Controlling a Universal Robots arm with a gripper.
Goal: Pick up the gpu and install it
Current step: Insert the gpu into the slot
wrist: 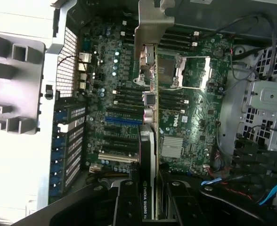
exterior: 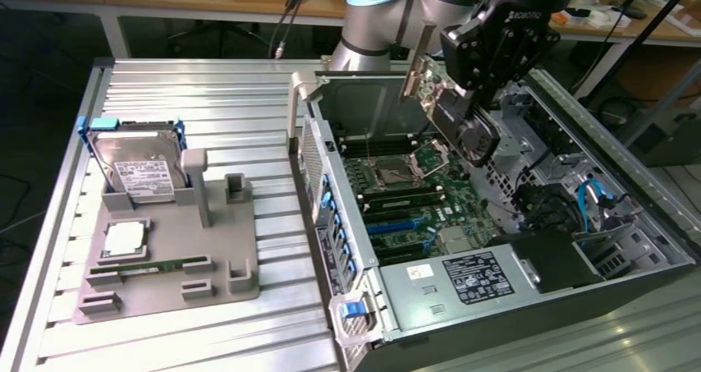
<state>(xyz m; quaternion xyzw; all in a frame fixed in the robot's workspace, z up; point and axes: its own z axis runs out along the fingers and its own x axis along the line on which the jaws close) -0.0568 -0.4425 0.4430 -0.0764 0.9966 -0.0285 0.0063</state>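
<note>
We've got the gripper clamped narrow on the gpu, which hangs edge-on over the open computer case. Between the fingers the card's sticker reads NVIDIA QUADRO. The hand's housing says ROBOTIQ, we think; it's partly cut off. The card is thin and dark, with a silvery bracket at its far end. Below the hand, the motherboard lies open, with free room either side of the card.

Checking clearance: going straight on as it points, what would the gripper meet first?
Probably the green motherboard, touched first by the dark flat silver-bracketed gpu card the gripper holds; depth unclear.
</note>
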